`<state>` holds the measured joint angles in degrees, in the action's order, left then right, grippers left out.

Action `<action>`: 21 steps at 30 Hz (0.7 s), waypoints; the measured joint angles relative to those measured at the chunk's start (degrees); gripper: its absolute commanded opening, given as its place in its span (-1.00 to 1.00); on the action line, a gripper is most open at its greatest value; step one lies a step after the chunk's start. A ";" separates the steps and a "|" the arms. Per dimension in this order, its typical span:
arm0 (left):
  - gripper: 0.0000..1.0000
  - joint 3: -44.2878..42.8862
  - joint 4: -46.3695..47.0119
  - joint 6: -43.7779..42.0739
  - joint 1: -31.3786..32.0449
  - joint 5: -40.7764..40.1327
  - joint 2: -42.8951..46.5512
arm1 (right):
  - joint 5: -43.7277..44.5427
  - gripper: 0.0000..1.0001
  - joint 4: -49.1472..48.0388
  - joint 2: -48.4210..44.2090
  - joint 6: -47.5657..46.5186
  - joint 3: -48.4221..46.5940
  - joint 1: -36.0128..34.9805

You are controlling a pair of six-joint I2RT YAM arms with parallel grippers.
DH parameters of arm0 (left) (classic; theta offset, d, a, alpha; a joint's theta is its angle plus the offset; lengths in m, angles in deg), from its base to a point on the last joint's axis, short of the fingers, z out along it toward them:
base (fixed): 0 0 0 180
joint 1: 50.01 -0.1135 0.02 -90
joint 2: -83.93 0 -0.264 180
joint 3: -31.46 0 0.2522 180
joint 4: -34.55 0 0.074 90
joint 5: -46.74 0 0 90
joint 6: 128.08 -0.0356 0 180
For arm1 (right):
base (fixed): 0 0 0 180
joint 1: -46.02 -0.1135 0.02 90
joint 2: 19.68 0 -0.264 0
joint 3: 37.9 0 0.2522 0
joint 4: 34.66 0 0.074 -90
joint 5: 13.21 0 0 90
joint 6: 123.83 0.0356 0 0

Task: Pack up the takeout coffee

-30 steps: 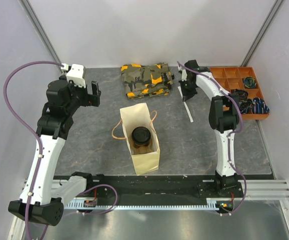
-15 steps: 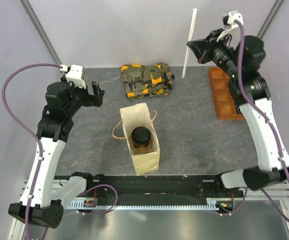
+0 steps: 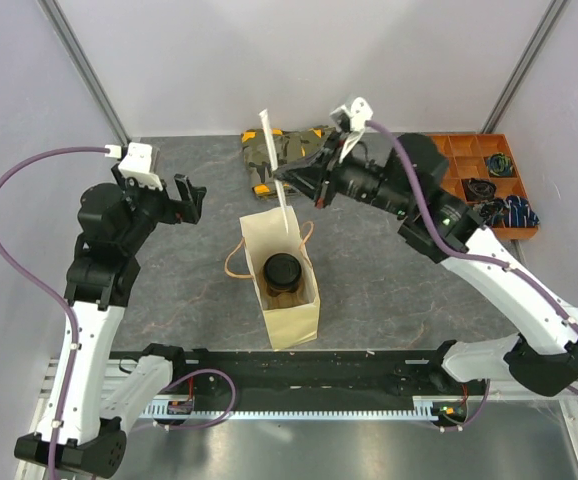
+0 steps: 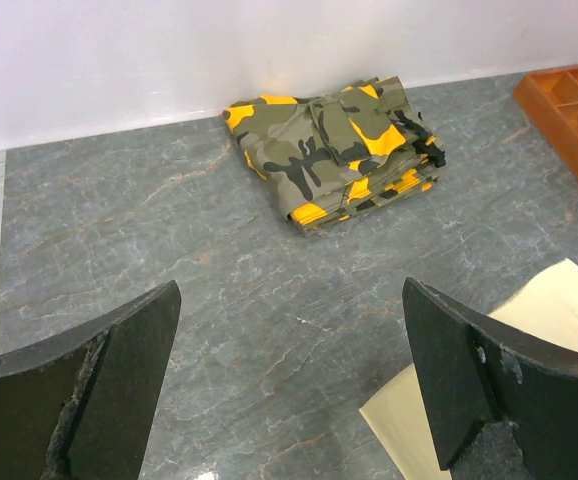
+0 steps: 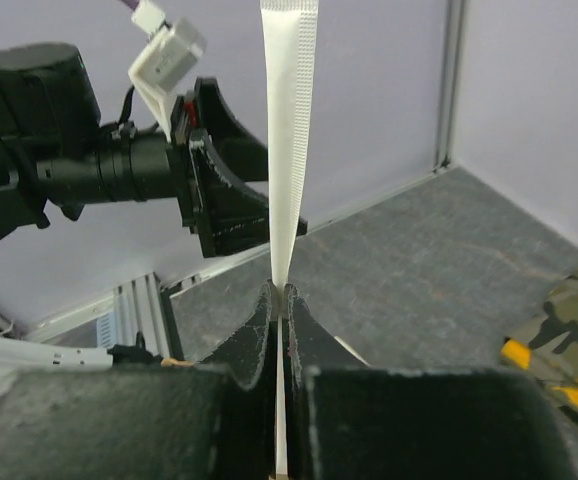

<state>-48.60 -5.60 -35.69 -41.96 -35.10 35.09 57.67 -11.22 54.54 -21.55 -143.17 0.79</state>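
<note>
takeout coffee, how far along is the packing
Done: the takeout coffee sits lidded inside the paper bag. In hand: the right gripper is shut on a white straw, held above the bag. Left: getting the straw into the bag; the left gripper is open and empty.

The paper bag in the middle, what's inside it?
The takeout coffee sits inside the paper bag; from above, only its round black lid and a little brown around it show. The cup's sides and the bag's bottom are hidden by the lid and the bag's walls.
</note>
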 measured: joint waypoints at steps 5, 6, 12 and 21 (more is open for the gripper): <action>0.99 1.42 -0.13 0.81 0.00 0.96 3.34 | 3.45 -1.00 0.28 0.39 -0.04 2.67 -5.44; 1.00 1.68 -0.13 0.87 0.00 1.07 3.85 | 4.33 -1.00 0.26 0.07 -0.02 3.61 -6.27; 0.99 2.97 -0.31 1.11 0.00 1.20 5.79 | 7.76 -1.00 2.16 -1.92 -0.02 8.98 -9.40; 0.99 3.39 -0.57 1.14 0.00 1.20 6.64 | 8.63 -0.26 3.91 -3.65 0.28 11.15 -10.73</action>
<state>-45.21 -6.17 -34.55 -41.96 -33.90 41.73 66.31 -7.31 50.89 -21.27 -132.02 -9.94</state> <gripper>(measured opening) 0.994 0.290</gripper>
